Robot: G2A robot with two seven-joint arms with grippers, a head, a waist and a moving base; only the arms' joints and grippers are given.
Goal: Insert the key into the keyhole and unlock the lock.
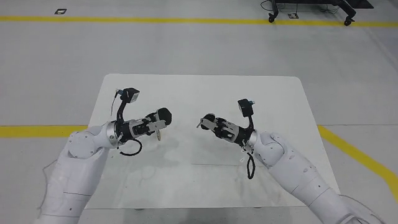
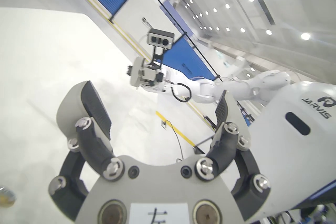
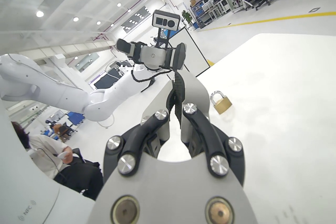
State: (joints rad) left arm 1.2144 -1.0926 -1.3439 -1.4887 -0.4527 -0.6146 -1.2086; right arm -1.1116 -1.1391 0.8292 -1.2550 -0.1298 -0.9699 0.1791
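Observation:
A brass padlock [image 3: 221, 102] with a silver shackle stands on the white table [image 1: 249, 93]; from above the padlock [image 1: 160, 135] is small, just in front of my left gripper [image 1: 166, 119]. That left gripper [image 2: 155, 92] hangs open above the table, nothing between its ribbed pads [image 2: 94, 107]. A brass edge [image 2: 5, 196] shows beside it. My right gripper [image 1: 203, 123] faces it from the right, a short gap away. The right gripper [image 3: 176, 77] is shut, and a thin key tip [image 1: 199, 124] sticks out of it. The key's body is hidden between the fingers.
The two grippers point at each other over the table's middle; the left gripper [image 3: 152, 50] and the right gripper [image 2: 135, 75] each appear in the other's wrist view. Yellow floor lines [image 1: 186, 20] run beyond the table's far edge.

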